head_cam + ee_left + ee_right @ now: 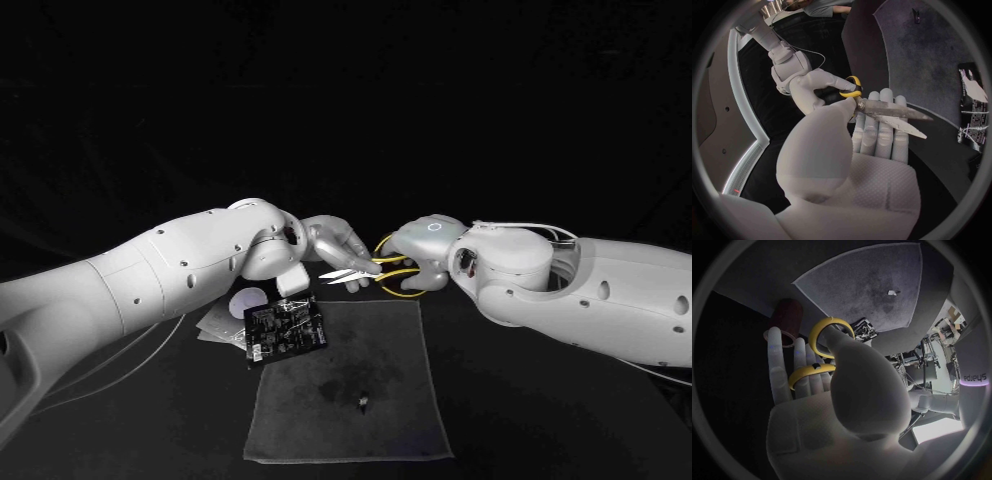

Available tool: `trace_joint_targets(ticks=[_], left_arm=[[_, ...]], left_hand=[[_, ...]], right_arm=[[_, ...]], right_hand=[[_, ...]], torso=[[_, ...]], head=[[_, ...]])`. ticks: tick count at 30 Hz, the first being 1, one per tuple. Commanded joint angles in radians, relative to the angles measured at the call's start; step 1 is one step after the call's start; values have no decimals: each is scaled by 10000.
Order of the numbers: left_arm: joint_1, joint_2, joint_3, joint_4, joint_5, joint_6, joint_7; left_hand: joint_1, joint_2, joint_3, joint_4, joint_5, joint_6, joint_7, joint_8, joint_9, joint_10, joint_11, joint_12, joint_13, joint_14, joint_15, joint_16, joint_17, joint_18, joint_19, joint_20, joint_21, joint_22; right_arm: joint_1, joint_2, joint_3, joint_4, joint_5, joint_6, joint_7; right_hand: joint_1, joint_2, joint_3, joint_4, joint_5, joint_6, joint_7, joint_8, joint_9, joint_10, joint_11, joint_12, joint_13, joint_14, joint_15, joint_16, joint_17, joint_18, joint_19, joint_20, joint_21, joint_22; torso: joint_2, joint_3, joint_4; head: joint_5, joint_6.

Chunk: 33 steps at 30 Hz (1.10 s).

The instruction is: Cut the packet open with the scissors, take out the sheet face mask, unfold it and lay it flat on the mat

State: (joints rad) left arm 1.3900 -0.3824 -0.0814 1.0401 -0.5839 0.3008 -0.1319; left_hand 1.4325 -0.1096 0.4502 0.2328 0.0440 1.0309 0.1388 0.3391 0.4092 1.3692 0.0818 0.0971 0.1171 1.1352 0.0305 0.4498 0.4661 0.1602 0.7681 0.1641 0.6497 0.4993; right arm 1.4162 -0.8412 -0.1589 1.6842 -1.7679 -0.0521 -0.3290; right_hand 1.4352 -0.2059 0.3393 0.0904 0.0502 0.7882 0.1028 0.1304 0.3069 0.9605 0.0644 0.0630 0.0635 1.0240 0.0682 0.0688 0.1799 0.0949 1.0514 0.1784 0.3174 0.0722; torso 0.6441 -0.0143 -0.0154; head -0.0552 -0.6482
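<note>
Scissors (348, 274) are in your right hand (418, 246), thumb through one yellow loop, blades parted above the far edge of the grey mat (353, 400); your left hand (335, 240) is at the blades, fingers straight, holding the scissors near the pivot; the black packet (284, 330) lies across the mat's far left corner, apart from both hands.
</note>
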Motion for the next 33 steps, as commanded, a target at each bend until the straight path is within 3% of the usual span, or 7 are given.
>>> trace_joint_targets(ticks=[1, 8, 15, 18, 22, 27, 33], left_arm=[[3, -40, -8, -55, -71, -168, -607], [4, -44, -18, -70, -80, -105, -831], [4, -52, -24, -81, -83, -77, -969], [4, -52, -27, -75, -81, -48, -1018], [5, -50, -34, -77, -81, -8, -1091], [12, -43, -62, -95, -83, 83, -1245], [24, -43, -85, -127, -155, 170, -1565]], left_hand=[[-9, 135, 1673, -1700, 35, -45, -11, 27, 2, 194, -141, 32, -12, 94, 3, 40, 17, -124, -75, 25, 64, 38], [-40, 135, 1703, -1724, 35, -46, -17, 36, 38, 211, -148, 38, 4, 116, -6, 46, 32, -117, -107, 21, 145, 108], [-68, 131, 1731, -1748, 35, -43, -26, 47, 76, 234, -158, 47, 21, 141, -16, 52, 46, -109, -136, 17, 220, 173], [-78, 130, 1746, -1760, 35, -42, -30, 52, 93, 246, -163, 52, 29, 155, -22, 56, 53, -104, -146, 15, 254, 201], [-78, 130, 1746, -1760, 35, -42, -30, 52, 93, 246, -163, 52, 29, 155, -22, 56, 53, -104, -146, 15, 254, 201], [-101, 118, 1782, -1795, 35, -39, -38, 62, 134, 271, -174, 62, 49, 186, -36, 63, 67, -91, -169, 10, 337, 270], [-111, 111, 1814, -1825, 36, -40, -42, 65, 161, 282, -180, 66, 62, 206, -46, 65, 76, -81, -185, 6, 396, 320]], right_arm=[[29, -103, 32, 116, 1092, -713, 756], [82, -233, 45, 137, 2271, -634, 1019], [146, -282, 49, 120, 2944, -82, 1090], [158, -279, 50, 108, 3212, 335, 1049], [168, -255, 50, 60, 3420, 801, 938], [183, -178, 48, -35, 3362, 1738, 580], [190, -157, 44, -41, 3190, 1689, 795]], right_hand=[[28, 32, 419, -235, 36, 123, 147, 9, -66, 144, 135, 9, -4, -13, -20, -26, -129, 811, -398, 181, -619, -86], [-479, -46, 802, -571, 49, 130, 408, -183, -280, -130, 404, -19, -10, -361, 113, -44, -524, 493, -3108, 1070, -2574, -117], [-648, -60, 234, -521, 50, 54, 301, -312, -392, -376, 296, -17, -8, -770, 265, -45, -750, 124, -5355, 1118, -2671, -210], [-121, -25, -1258, 298, 289, -101, -85, -444, -476, -1077, -88, -12, -2, -2689, 666, -93, -1142, -336, -7786, 1173, -2801, -354], [934, -407, -2086, 2018, 396, -1589, -420, -712, -918, -2834, -396, -94, -82, -5616, 557, -244, -1325, -357, -8320, 1170, -2793, -369], [897, -851, -2968, 2107, 611, -3835, -619, -877, -1575, -5236, -610, -222, -212, -7833, 484, -403, -1495, -368, -8808, 1180, -2864, -425], [937, -903, -2988, 2085, 683, -3896, -629, -814, -1587, -5778, -531, -231, -228, -8297, 419, -416, -1510, -366, -8849, 1180, -2851, -420]], torso=[[-3, -12, -4], [-5, -11, 3], [-4, -11, -8], [-2, -10, 4], [-2, -12, -2], [-7, -13, -2], [-2, -12, 4]], head=[[11, -15], [60, -38], [97, -30], [98, -45], [101, -70], [110, -96], [127, -108]])
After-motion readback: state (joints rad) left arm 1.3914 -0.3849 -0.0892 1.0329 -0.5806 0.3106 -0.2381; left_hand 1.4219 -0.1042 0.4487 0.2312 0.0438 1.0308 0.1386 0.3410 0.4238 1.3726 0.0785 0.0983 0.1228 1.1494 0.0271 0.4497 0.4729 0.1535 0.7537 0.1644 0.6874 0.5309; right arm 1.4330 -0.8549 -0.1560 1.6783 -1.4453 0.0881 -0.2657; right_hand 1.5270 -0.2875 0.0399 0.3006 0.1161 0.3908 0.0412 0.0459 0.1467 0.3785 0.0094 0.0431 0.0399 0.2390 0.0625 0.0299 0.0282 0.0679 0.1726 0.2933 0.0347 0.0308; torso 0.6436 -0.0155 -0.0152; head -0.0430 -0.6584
